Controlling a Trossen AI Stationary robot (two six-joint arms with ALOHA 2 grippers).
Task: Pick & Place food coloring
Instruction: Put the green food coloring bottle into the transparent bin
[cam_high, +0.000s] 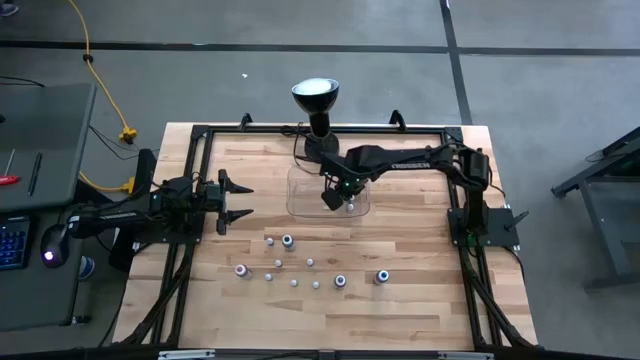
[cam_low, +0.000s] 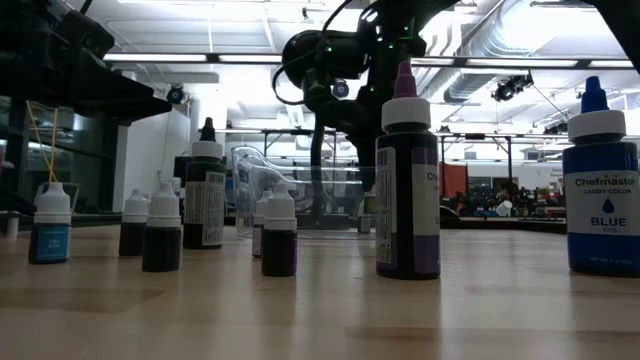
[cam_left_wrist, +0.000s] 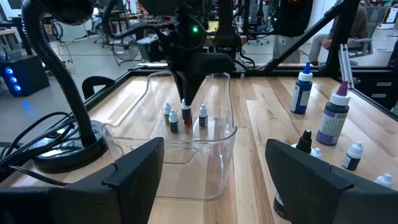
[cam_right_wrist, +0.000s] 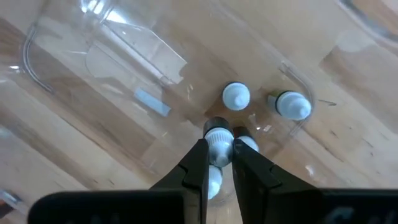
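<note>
A clear plastic tray lies at the table's far middle, with three small white-capped food coloring bottles standing upright in it. My right gripper reaches down into the tray, shut on another tiny bottle with a reddish body. Several more small bottles stand on their bases on the wood nearer the front. My left gripper waits open at the table's left, pointing level at the tray. My right gripper pinches the little bottle's ribbed white cap between its two fingertips. The fingers come from above, pointing steeply down. The bottle hangs upright below them among the other bottles; whether its base touches the tray floor, I cannot tell.
A black gooseneck lamp stands just behind the tray, its base beside the tray wall. Taller bottles, one blue and one purple, stand among the small ones toward the front. Bare wood lies at the near edge.
</note>
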